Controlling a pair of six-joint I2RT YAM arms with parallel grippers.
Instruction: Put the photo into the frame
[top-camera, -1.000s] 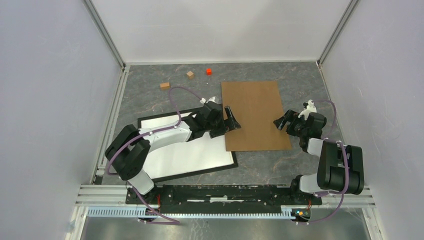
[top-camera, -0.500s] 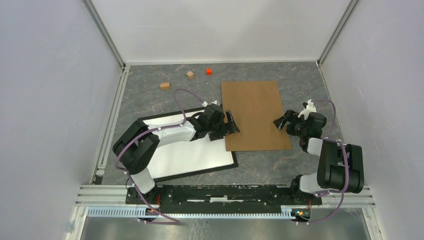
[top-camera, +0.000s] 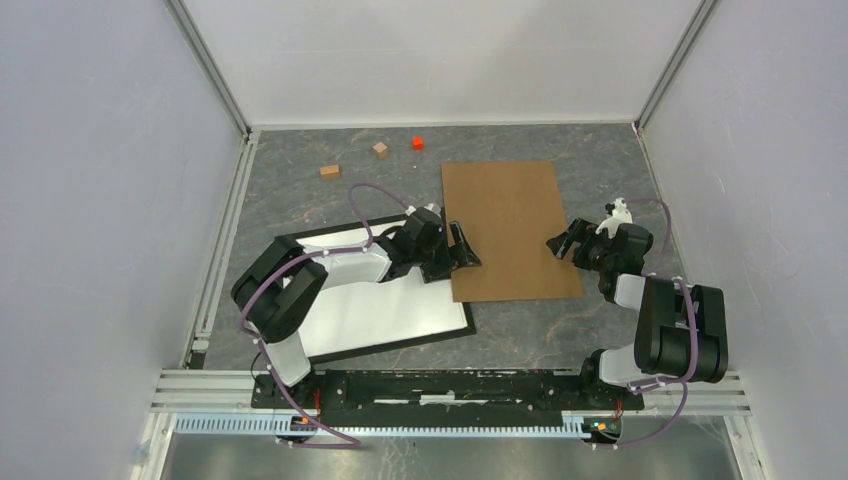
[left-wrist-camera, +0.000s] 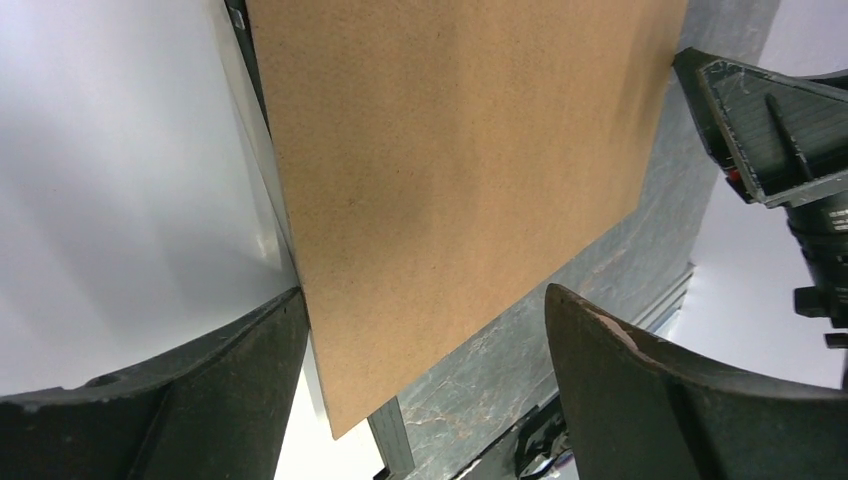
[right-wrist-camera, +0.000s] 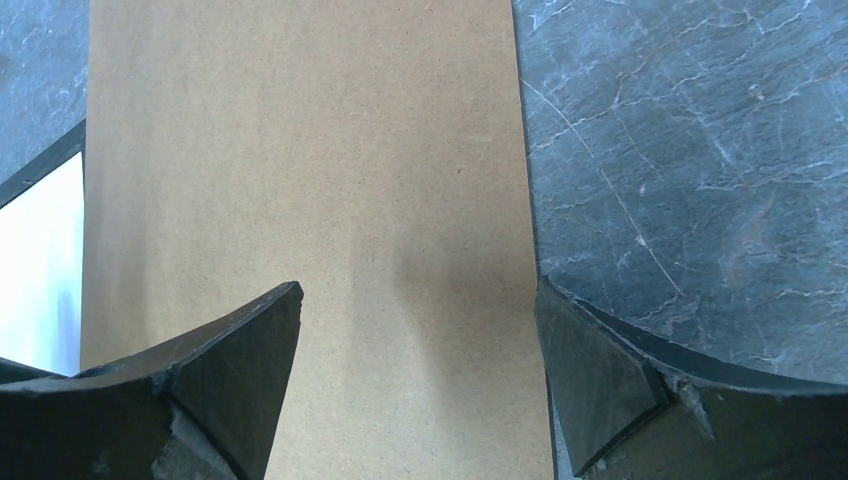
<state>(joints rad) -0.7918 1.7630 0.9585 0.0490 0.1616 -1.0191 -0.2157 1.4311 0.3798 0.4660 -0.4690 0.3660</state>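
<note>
Left elbow swung inward since earlier frame. Desk: black frame lies left, brown-backed photo overlaps its right rim. My left claw and right claw gape at photo's side edges, grasping nothing. Step, I judge: grasping photo. Next: pinch both edges, lift, centre over frame.

One frame, one brown board, three blocks

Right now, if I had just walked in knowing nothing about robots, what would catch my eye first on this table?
A big brown board lies flat in the middle of the table, with the left hand and the right hand open at its two side edges. To its left lies a black frame with a white inside. A tiny red block sits near the far wall.
</note>
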